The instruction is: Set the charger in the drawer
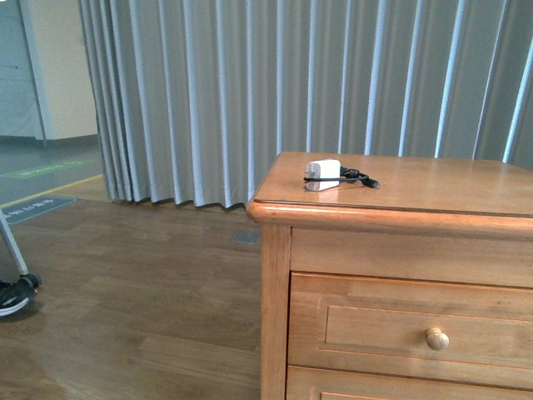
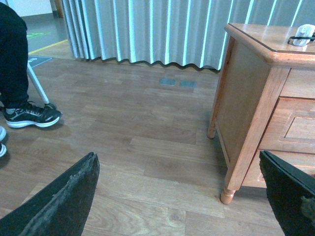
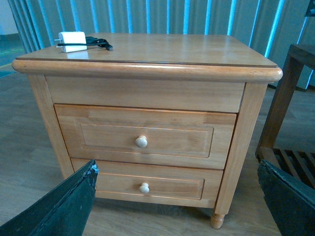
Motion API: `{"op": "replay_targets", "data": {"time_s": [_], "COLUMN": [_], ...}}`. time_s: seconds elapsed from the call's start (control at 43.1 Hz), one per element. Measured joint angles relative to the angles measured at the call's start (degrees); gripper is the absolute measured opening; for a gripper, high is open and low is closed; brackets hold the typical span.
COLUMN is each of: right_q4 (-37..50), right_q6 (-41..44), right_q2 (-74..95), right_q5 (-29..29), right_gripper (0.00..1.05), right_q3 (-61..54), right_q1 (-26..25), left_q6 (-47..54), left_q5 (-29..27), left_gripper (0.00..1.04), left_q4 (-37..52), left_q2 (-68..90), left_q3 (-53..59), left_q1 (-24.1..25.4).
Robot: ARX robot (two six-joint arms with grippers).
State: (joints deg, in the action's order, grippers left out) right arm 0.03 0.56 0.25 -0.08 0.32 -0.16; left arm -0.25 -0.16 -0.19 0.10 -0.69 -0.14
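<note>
1. Honey-coloured wood fills the right of the front view, where the cabinet [image 1: 275, 292] stands on a plank floor [image 1: 125, 275] before a grey pleated curtain [image 1: 208, 83]. The charger [image 1: 323, 175] lies on the cabinet's top near its left edge, with its black cable [image 1: 360, 177] trailing to the right. Only part of the drawer [image 1: 375, 321] shows; it is shut and has a pale knob [image 1: 437, 338]. Neither arm appears here.
2. The left wrist view adds the cabinet's side panel and a turned foot, which the front view cuts off. The charger is only partly in frame, on the cabinet top. A person's dark shoe [image 2: 32, 115] and trouser leg are on the floor, well apart from the cabinet. The left tool [image 2: 177, 156] is spread wide, with nothing between its dark fingers.
3. The right wrist view alone shows the whole cabinet front. The drawer is shut, and the lower drawer [image 3: 172, 183] beneath it is shut too. The charger sits near the left edge of the top. A dark slatted stand [image 3: 285, 98] is just beside the cabinet. The right tool [image 3: 176, 164] is spread wide, holds nothing, and is clear of the cabinet.
</note>
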Motion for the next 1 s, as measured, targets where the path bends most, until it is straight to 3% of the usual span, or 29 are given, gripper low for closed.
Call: {"op": "replay_targets", "data": {"time_s": [0.883,0.999], "right_q4": [0.0,8.6], "right_q6": [0.0,4.4], "right_q2": [0.0,3.7], "right_q5": [0.0,10.5], "right_gripper": [0.96,0.96], "right_q3": [0.0,-0.1], "right_q1": [0.0,3.0], "left_q6": [0.0,0.0], "left_q5": [0.0,0.0], "left_gripper": [0.99,0.99], "left_q4": [0.0,0.0], "left_q2": [0.0,0.0], "left_q3": [0.0,0.0], "left_q1": [0.0,0.0]}}
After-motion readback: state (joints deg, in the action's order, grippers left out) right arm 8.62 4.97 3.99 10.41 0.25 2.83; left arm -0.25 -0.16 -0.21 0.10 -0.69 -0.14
